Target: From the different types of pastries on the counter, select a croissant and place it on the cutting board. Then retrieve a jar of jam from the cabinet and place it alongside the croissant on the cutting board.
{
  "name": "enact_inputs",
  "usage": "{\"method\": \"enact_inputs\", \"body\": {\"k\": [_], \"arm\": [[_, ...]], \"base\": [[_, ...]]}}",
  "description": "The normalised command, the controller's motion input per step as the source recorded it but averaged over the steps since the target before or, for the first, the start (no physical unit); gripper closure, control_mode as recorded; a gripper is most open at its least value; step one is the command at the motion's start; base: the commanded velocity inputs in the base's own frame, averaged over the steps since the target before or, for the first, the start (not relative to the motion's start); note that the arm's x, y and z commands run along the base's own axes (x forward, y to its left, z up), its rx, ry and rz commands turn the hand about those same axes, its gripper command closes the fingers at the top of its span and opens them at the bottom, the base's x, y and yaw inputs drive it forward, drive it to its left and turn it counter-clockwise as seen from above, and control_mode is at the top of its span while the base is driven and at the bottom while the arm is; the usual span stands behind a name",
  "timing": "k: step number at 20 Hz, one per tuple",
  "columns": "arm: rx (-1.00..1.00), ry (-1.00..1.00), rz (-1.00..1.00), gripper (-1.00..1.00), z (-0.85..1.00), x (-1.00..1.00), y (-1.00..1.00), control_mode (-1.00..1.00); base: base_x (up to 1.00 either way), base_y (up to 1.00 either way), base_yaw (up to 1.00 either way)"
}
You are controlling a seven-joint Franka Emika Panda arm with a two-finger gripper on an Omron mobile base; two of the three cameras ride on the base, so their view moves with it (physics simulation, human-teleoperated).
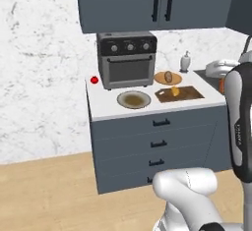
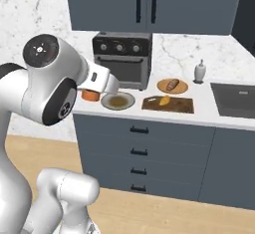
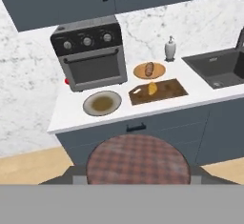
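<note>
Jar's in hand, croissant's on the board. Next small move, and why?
Probably carry the jam jar forward toward the bare right end of the cutting board: the croissant already lies on it left of centre, and the jar hangs well short of the counter.

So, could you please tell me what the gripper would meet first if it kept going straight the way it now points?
Judging from the hand view, probably the counter's front edge or the drawer just below it, short of the cutting board. The gripper holds a plaid-lidded jar, which would arrive first; depth is unclear.
</note>
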Motion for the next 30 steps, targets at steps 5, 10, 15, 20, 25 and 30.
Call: {"method": "enact_inputs", "body": {"k": [5,10,15,20,25,30], "arm": [[0.00,0.00,0.00,1.00,0.00,0.00,0.00,1.00],[0.00,0.00,0.00,1.00,0.00,0.00,0.00,1.00],[0.00,0.00,0.00,1.00,0.00,0.00,0.00,1.00],[0.00,0.00,0.00,1.00,0.00,0.00,0.00,1.00],[0.00,0.00,0.00,1.00,0.00,0.00,0.00,1.00],[0.00,0.00,0.00,1.00,0.00,0.00,0.00,1.00]], "base": [[0.34,-0.48,0.29],[0.88,-0.07,0.14],[0.39,-0.50,-0.01],[0.07,-0.58,-0.16],[0.85,0.70,-0.21],[0.85,0.20,-0.12]]}}
